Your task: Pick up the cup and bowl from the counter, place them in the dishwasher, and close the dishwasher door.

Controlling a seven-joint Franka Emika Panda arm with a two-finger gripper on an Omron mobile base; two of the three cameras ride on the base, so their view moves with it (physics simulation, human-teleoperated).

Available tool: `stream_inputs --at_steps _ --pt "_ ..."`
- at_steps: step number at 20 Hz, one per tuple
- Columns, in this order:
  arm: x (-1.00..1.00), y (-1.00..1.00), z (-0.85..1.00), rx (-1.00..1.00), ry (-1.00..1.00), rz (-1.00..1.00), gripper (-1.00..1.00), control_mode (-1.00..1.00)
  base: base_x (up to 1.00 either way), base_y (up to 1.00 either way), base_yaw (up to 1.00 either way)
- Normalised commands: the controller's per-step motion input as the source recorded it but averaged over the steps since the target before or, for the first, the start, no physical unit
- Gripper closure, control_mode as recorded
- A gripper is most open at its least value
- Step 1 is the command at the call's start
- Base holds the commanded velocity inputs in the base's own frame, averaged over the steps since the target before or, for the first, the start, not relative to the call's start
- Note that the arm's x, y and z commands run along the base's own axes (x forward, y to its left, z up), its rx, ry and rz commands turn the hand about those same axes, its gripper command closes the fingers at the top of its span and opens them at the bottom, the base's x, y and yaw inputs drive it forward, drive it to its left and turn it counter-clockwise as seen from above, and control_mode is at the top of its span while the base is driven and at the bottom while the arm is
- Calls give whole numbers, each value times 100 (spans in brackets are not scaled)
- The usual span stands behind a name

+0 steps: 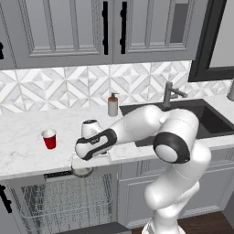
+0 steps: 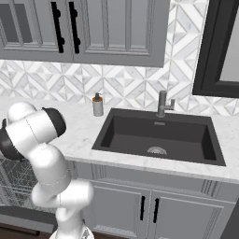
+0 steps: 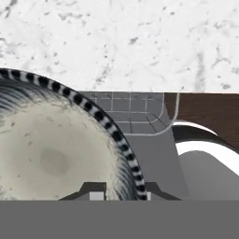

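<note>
My gripper is shut on the bowl, pinching its rim at the counter's front edge, just above the open dishwasher. In the hand view the bowl is grey and speckled with a black-and-white striped rim, and that rim runs between my fingertips of the gripper. Below it the wire rack shows. The red cup stands upright on the white counter, left of my hand and apart from it. The dishwasher door hangs down open.
A grey soap bottle stands by the backsplash. The dark sink with its faucet lies to the right. Wall cabinets hang above, and dark wood floor lies below.
</note>
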Motion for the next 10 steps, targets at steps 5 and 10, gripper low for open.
stream_inputs --at_steps 5,10 --pt "-47 0 -39 0 -3 0 100 -100 0 0 0" --pt "-24 3 -13 0 -6 0 100 -100 0 0 0"
